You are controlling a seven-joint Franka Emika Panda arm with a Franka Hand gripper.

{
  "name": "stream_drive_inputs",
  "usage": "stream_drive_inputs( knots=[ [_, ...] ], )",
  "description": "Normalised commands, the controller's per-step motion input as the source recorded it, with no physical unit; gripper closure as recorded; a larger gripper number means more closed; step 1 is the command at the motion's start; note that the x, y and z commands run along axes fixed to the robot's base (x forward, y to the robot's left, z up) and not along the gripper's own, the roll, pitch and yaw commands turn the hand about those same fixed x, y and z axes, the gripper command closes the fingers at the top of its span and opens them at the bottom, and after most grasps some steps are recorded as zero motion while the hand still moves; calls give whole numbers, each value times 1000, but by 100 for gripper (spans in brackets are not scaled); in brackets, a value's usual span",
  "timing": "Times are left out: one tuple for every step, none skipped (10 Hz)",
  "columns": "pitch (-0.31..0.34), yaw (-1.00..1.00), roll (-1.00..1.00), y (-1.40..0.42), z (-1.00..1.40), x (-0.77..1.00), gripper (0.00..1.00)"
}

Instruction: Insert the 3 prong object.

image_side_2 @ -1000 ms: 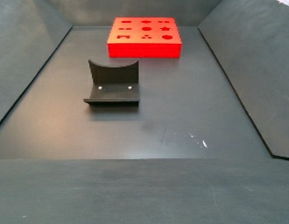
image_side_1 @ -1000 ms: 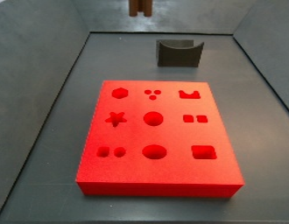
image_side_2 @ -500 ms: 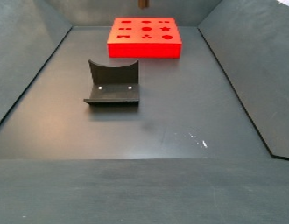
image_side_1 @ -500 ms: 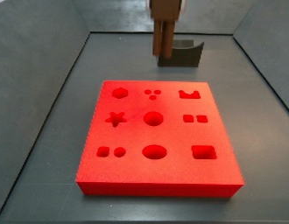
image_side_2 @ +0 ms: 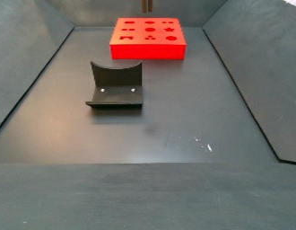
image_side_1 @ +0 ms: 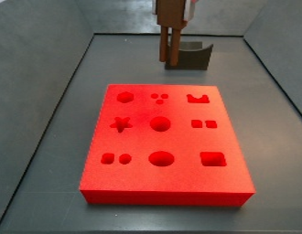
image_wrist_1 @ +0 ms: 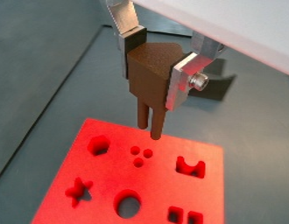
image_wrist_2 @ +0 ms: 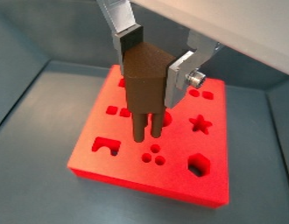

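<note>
Jaws of the gripper (image_wrist_1: 157, 61) clamp the peg (image_wrist_1: 151, 80), prongs hanging above the red board (image_wrist_1: 106, 175).

The gripper (image_wrist_1: 158, 63) is cut off above in both wrist views, and the peg (image_side_1: 172, 29) hides part of the fixture (image_side_1: 190, 55).

A: In both side views we saw a red board (image_side_1: 178, 139) (image_side_2: 148, 51) lying flat on the dark floor (image_side_2: 175, 135). Nine shaped recesses were cut in its top, three rows of three: among them a star (image_side_1: 121, 124), a hexagon (image_side_1: 124, 96) and a square (image_side_1: 213, 159).

B: We also noted the fixture (image_side_1: 191, 58) (image_side_2: 115, 86), which stood on the floor well apart from the board.
</note>
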Motion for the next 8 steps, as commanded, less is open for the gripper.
stream_drive_inputs(
  knots=[
    [76, -1000, 0, 0, 0, 0, 100],
    [80, -1000, 0, 0, 0, 0, 100],
    [81, -1000, 0, 0, 0, 0, 100],
    [83, -1000, 0, 0, 0, 0, 100],
    [86, -1000, 0, 0, 0, 0, 100],
    [89, -1000, 0, 0, 0, 0, 100],
    [90, -1000, 0, 0, 0, 0, 100],
    [90, -1000, 0, 0, 0, 0, 100]
  ],
)
